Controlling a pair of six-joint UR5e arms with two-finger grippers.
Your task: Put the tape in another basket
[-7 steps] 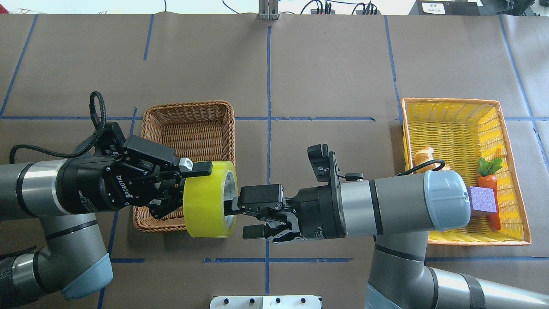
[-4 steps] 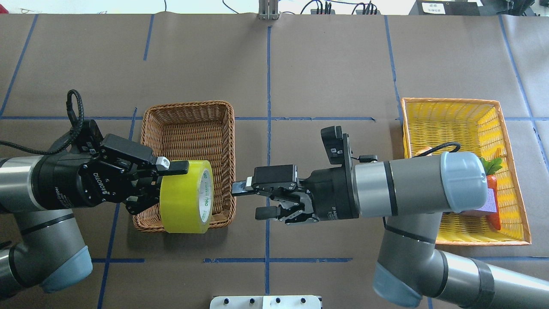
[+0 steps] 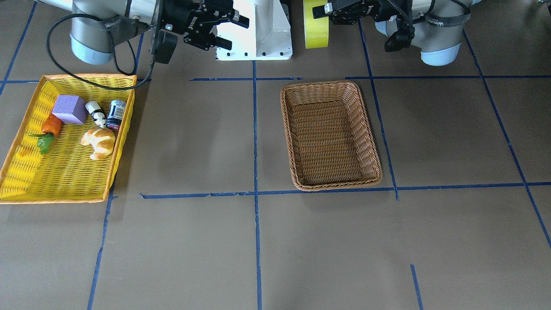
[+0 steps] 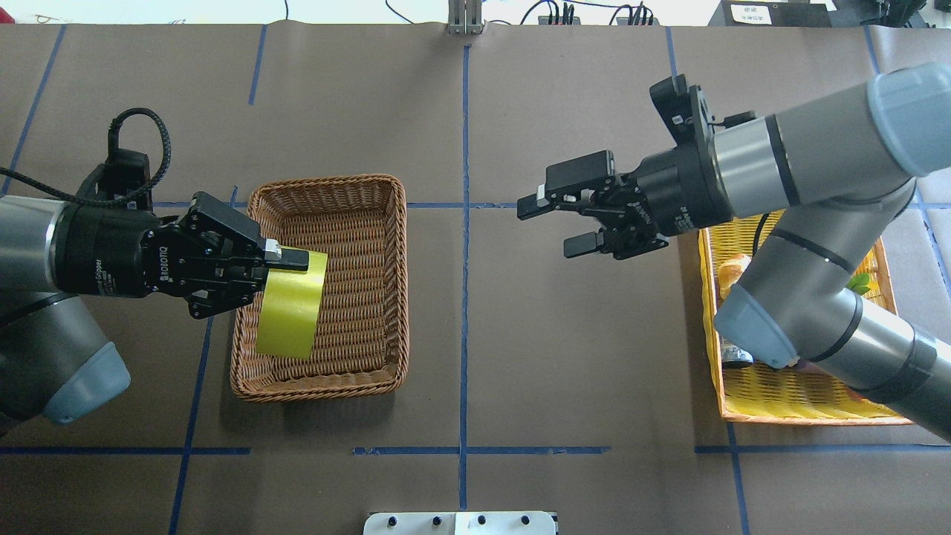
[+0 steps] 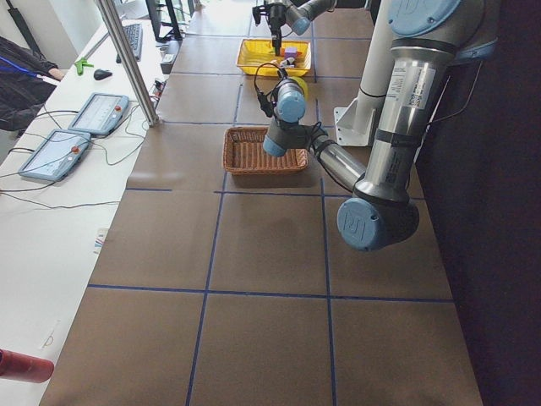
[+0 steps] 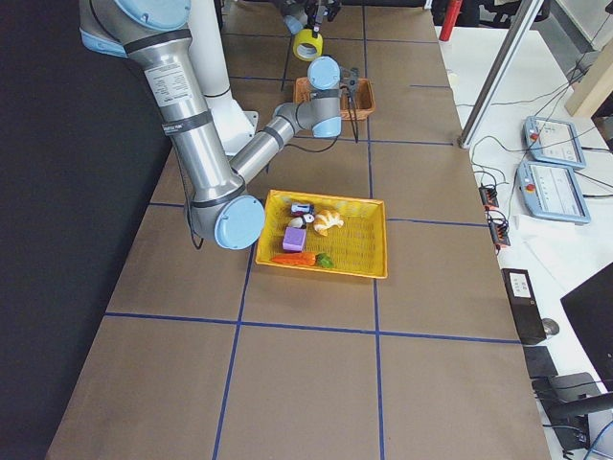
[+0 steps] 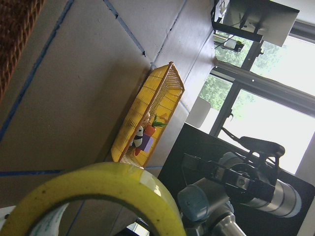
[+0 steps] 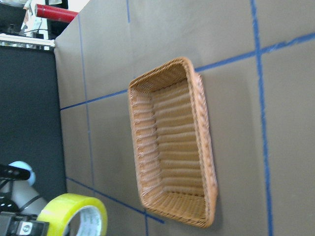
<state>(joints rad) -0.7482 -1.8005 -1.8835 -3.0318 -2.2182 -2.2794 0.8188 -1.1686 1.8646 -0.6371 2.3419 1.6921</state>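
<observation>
The yellow-green tape roll (image 4: 290, 305) hangs on edge in my left gripper (image 4: 288, 269), which is shut on the roll's wall. It is held in the air over the left part of the brown wicker basket (image 4: 356, 297). In the front-facing view the tape (image 3: 316, 26) hangs well above the table, behind the basket (image 3: 331, 183). The left wrist view shows the tape's rim (image 7: 98, 189) close up. My right gripper (image 4: 550, 227) is open and empty, above the table to the right of the basket; its wrist view shows the basket (image 8: 172, 147) and the tape (image 8: 74, 211).
A yellow basket with an orange rim (image 3: 26, 181) sits at the table's right end, under my right arm (image 4: 810, 148). It holds a purple block (image 3: 69, 109), a carrot (image 3: 51, 125), a croissant (image 3: 100, 142) and a small jar (image 3: 115, 114).
My left gripper carried the tape left and away from the right gripper, over the brown basket. My right gripper drew off the tape and swung right and toward the table's far side.
</observation>
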